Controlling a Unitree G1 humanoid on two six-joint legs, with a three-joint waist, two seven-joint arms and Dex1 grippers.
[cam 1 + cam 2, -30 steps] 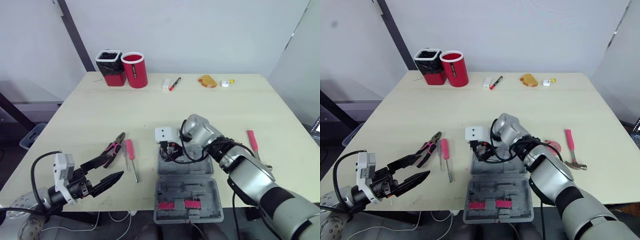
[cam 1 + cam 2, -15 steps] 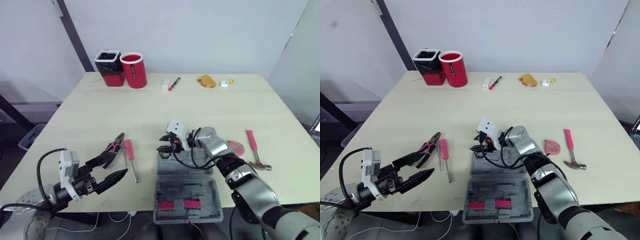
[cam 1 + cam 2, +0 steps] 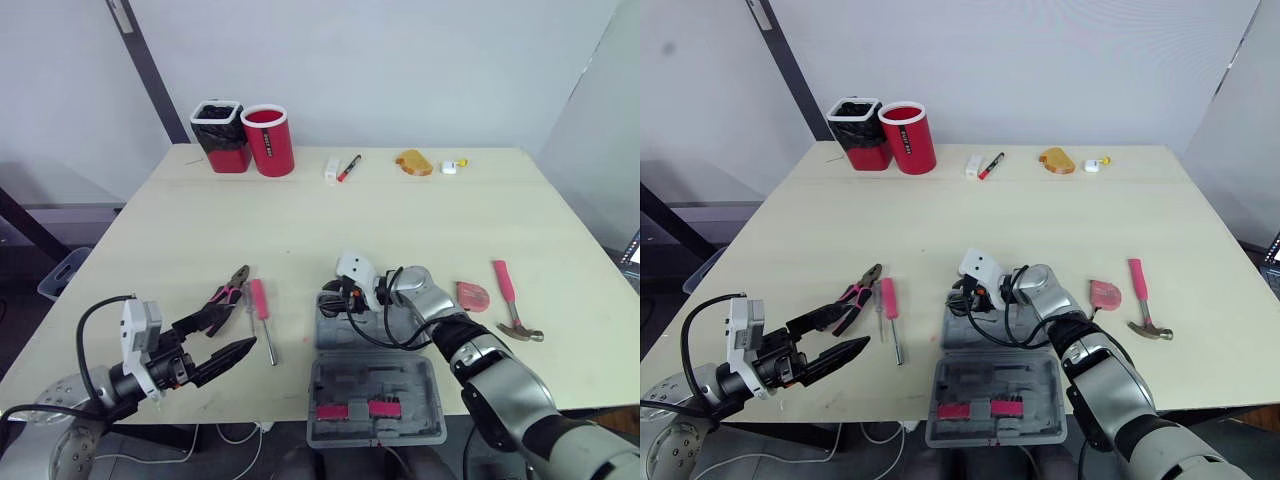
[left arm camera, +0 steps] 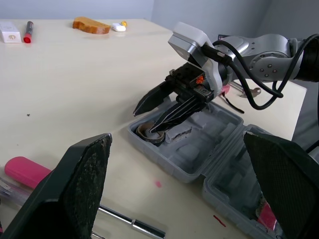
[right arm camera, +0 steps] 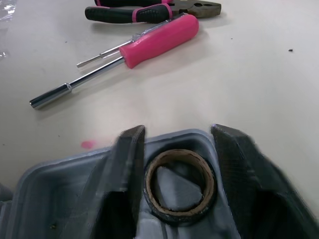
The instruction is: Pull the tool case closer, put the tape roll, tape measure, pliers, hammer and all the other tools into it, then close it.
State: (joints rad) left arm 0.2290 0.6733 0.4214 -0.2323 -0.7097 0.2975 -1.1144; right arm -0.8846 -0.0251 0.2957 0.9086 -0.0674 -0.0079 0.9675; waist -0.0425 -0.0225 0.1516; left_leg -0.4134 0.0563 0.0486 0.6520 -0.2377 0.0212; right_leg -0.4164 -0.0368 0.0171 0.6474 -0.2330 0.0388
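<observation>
Lying flat in the far-left compartment of the open grey tool case [image 3: 375, 385], the tape roll [image 5: 175, 213] is sitting with its cardboard core facing up. The right gripper [image 5: 178, 137] is reaching down over it from the right, its two black fingers partly open and standing one on each side of the roll; whether they are touching it I cannot tell. The case is lying near the front edge of the pale wooden table [image 3: 300, 220], its near half showing pink inserts.

Left of the case, the pink-handled screwdriver [image 3: 260, 300] and the pliers [image 3: 228, 293] are lying side by side. The left gripper [image 3: 855, 326] is hovering just near of them at the table's near-left edge, its fingers parted wide and holding nothing. Right of the case, the pink tape measure [image 3: 472, 296] and the pink-handled hammer [image 3: 510, 295] are lying near each other.

Along the far edge, a black-lined bin [image 3: 222, 135] and a red cup [image 3: 269, 140] are standing together at the left, with a red marker [image 3: 349, 167] and an orange object [image 3: 414, 162] further right. A plain white wall [image 3: 420, 60] is rising behind.
</observation>
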